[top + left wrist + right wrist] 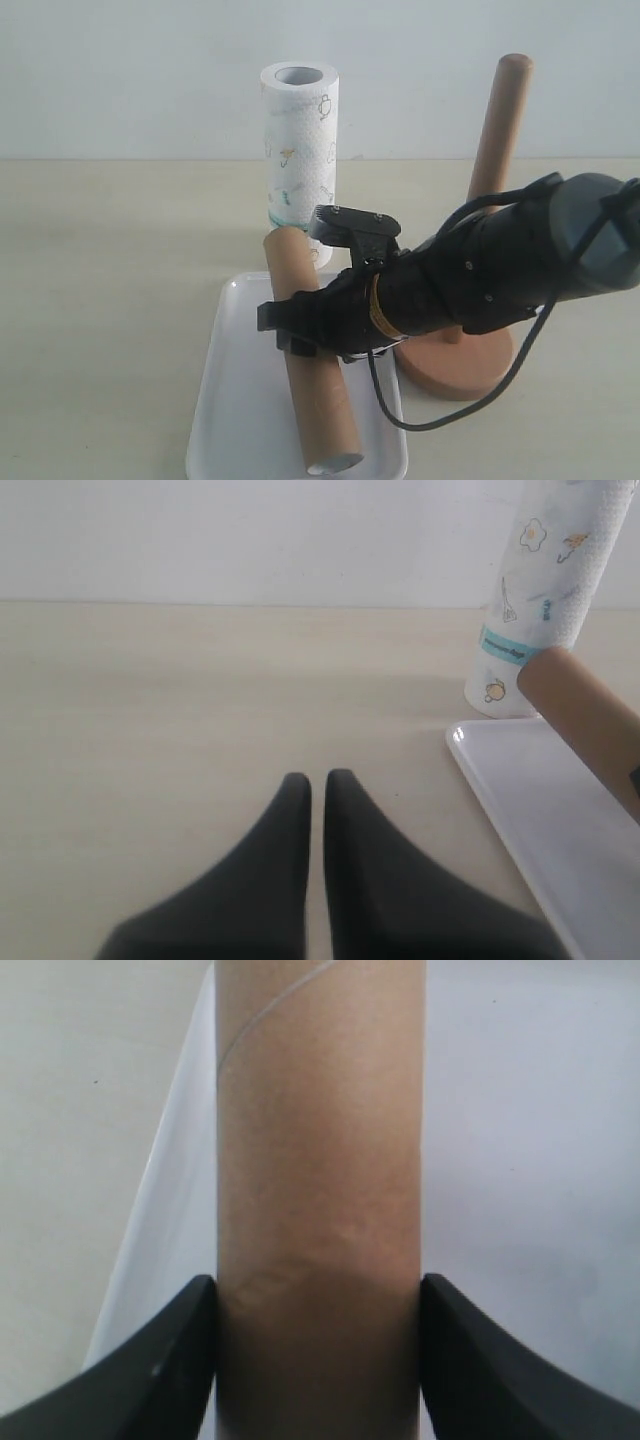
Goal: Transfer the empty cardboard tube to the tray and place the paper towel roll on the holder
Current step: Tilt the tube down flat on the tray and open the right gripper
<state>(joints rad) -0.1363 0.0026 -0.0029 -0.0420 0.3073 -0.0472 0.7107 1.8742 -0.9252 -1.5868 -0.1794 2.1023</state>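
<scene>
Starting at the left, only the left wrist view shows the left gripper (317,780). Its two dark fingers (285,860) stand narrow, with a thin empty slit between them, above the bare desk (150,730). From those fingers, the tray (540,820) lies at about 3 o'clock and the paper towel roll (530,600) at about 2 o'clock. This view cuts off the roll's top but shows the teal band near its lower end.

In the exterior view, the tray (240,400) lies on the desk (100,300). The empty cardboard tube (325,410) lies lengthwise over it, with its far end past the tray's far rim. The tube is tilted, with its far end raised well above the tray. The paper towel roll (300,150) stands upright at 12 o'clock from the tray, just behind the tube's far end.

The right gripper (297,330) grips the tube at mid-length. The exterior view blurs the contact, and the right wrist view resolves it. There, one finger (150,1380) presses each side of the tube (320,1160), with the tray (175,1230) beneath.

The holder (500,120) stands upright at about 3 o'clock from the tray. The right arm hides its lower post and part of its base.
</scene>
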